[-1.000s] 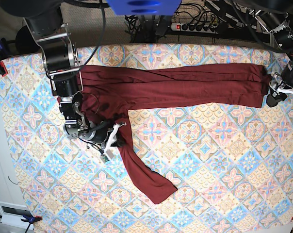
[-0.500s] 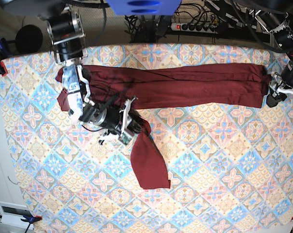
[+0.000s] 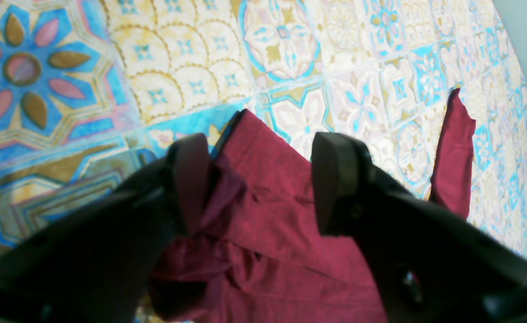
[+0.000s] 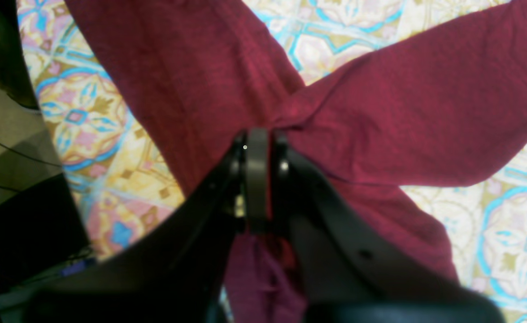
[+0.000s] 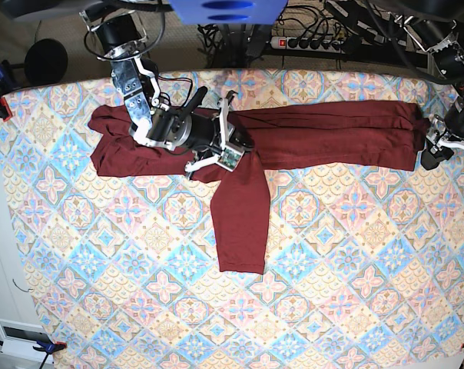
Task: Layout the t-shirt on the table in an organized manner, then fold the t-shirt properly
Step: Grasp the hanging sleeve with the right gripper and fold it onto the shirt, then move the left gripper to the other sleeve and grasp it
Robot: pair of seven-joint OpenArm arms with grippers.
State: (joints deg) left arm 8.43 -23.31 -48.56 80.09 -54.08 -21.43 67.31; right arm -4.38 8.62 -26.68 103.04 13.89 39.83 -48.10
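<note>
base view shows my right gripper [image 5: 233,150] clamped on the t-shirt [image 5: 309,135] sleeve; i should lay it flat across the body. left gripper [image 3: 254,179] open.

text: none is showing | labels: none | brands: none | numbers: none | shirt [image 5: 324,134]: plain, no print | surface [image 5: 355,254]: showing pattern only, no lettering
</note>
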